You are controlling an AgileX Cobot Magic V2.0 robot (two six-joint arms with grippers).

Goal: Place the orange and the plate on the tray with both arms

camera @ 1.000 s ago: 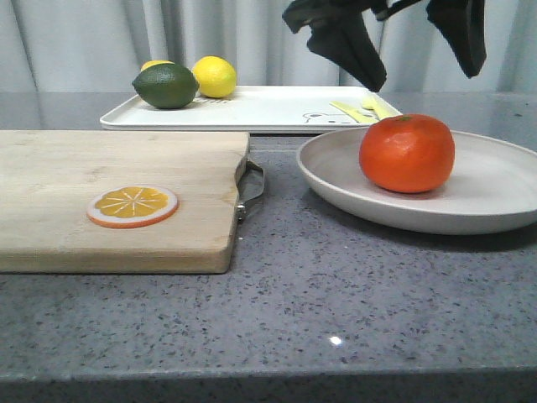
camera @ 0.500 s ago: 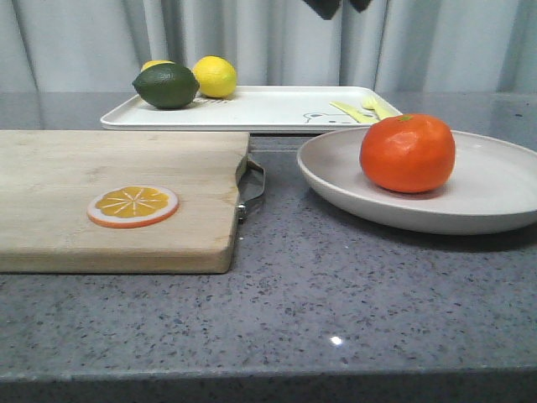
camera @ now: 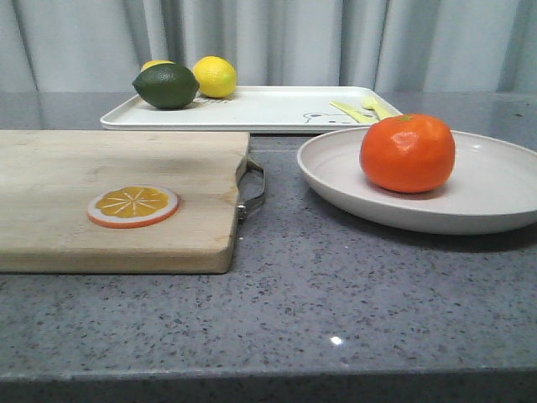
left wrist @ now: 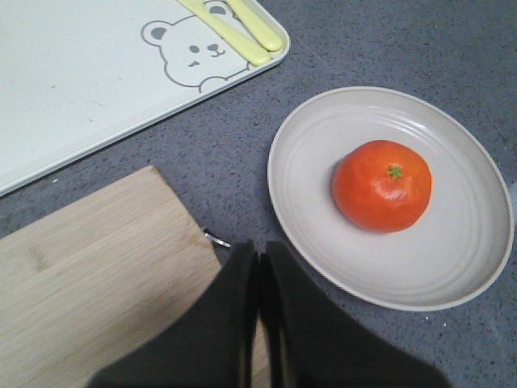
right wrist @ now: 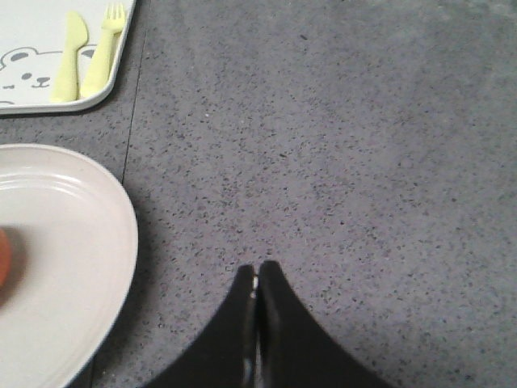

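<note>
the orange [camera: 408, 153] sits loose on the plate [camera: 495, 189], just in front of the tray [camera: 268, 109]. both the left gripper [left wrist: 260, 267] and right gripper [right wrist: 257, 279] hang high with fingers pressed together, empty. tilt that plate while lifting and the fruit could roll off.

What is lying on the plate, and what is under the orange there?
Only the orange lies on the plate, a little off its middle. The plate stands on the grey countertop, not on the tray. The patch of plate beneath the orange is covered.
</note>
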